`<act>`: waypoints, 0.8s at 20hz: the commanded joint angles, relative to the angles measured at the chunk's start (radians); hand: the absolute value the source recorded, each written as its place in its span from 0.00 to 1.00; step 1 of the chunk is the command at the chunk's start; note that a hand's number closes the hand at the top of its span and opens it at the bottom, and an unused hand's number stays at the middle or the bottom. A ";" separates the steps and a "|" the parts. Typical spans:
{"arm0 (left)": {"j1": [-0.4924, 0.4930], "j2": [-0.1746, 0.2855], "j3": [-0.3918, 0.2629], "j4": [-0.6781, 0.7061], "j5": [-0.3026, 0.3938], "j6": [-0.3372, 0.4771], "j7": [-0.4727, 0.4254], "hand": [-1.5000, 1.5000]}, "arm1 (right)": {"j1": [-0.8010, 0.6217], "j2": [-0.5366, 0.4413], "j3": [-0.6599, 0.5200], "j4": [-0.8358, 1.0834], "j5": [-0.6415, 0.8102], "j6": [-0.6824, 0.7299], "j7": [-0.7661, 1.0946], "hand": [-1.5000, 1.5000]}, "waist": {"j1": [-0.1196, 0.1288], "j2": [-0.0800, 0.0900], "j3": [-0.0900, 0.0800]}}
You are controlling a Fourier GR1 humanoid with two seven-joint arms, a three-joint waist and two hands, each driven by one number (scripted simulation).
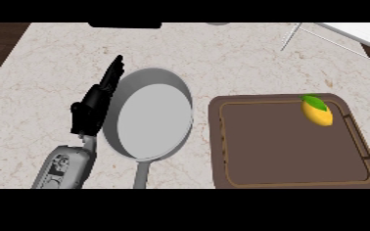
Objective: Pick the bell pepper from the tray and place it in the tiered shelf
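Nearest, the left forearm entered from the lower left edge. The left hand [92, 105] was open, fingers straight and pointing away, held edge-on just beside the left rim of a grey frying pan [151, 112], gripping nothing. The pan's handle pointed toward the near edge. To the right lay the brown tray [215, 142]. The yellow bell pepper [318, 112] lay in the tray's far right corner. Farther on, the white tiered shelf [329, 34] stood at the counter's [239, 58] far right.

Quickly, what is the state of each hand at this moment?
Left hand: open, fingers straight, holding nothing.
Right hand: not in view.
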 commanded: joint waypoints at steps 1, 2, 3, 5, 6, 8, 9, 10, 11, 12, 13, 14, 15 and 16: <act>0.074 -0.024 -0.019 0.008 -0.008 0.004 -0.029 0.50 | -0.003 -0.037 -0.038 0.041 -0.078 -0.051 -0.102 1.00 | -0.003 0.001 -0.005; 0.028 -0.034 -0.007 0.073 -0.017 0.013 -0.043 0.50 | -0.004 -0.046 -0.051 0.055 -0.094 -0.063 -0.117 1.00 | -0.007 0.004 -0.005; 0.050 -0.030 -0.007 0.082 -0.012 -0.002 -0.086 0.50 | 0.011 -0.045 -0.055 0.081 -0.095 -0.093 -0.136 1.00 | 0.000 0.007 -0.005; 0.058 -0.018 -0.020 -0.001 -0.024 0.000 -0.012 0.50 | -0.006 -0.077 -0.073 0.111 -0.121 -0.085 -0.167 1.00 | 0.006 0.005 -0.005; 0.024 -0.028 -0.005 0.047 -0.010 -0.006 -0.007 0.50 | -0.017 -0.037 -0.055 0.108 -0.104 -0.107 -0.151 1.00 | 0.001 0.005 -0.005; 0.060 0.008 0.018 0.033 0.010 -0.032 -0.037 0.50 | -0.006 -0.160 -0.009 0.169 0.074 -0.002 0.110 1.00 | -0.001 0.004 -0.009; 0.039 -0.004 0.013 0.030 0.007 -0.028 -0.040 0.50 | 0.040 -0.156 -0.016 0.175 0.075 -0.062 0.115 0.00 | -0.002 0.007 -0.007; 0.041 0.029 0.051 0.042 0.034 -0.053 -0.035 0.50 | 0.045 -0.120 0.006 0.164 0.108 -0.068 0.181 0.00 | -0.008 0.001 -0.007; -0.021 0.004 0.027 0.050 0.006 -0.030 0.005 0.50 | 0.032 -0.128 0.002 0.189 0.120 -0.066 0.213 0.00 | -0.004 0.007 -0.006; 0.028 -0.022 -0.005 0.007 -0.014 -0.007 0.011 0.50 | 0.036 -0.121 0.002 0.188 0.126 -0.083 0.234 0.00 | 0.002 0.004 -0.006; 0.028 0.020 0.040 0.086 0.005 -0.047 -0.067 0.50 | 0.020 -0.141 0.003 0.189 0.124 -0.054 0.222 0.00 | -0.003 0.006 -0.006; 0.003 -0.024 0.003 0.062 -0.027 -0.007 -0.020 0.50 | 0.007 -0.131 0.011 0.171 0.128 -0.027 0.243 0.00 | -0.012 0.000 -0.006; 0.046 0.014 0.037 0.019 0.021 -0.052 -0.019 0.50 | 0.040 -0.108 -0.009 0.170 0.106 -0.105 0.233 0.00 | -0.002 0.001 -0.006; -0.020 -0.016 0.025 0.058 -0.005 -0.021 0.012 0.50 | -0.003 -0.091 -0.001 0.151 0.115 -0.088 0.259 0.00 | -0.008 0.001 -0.006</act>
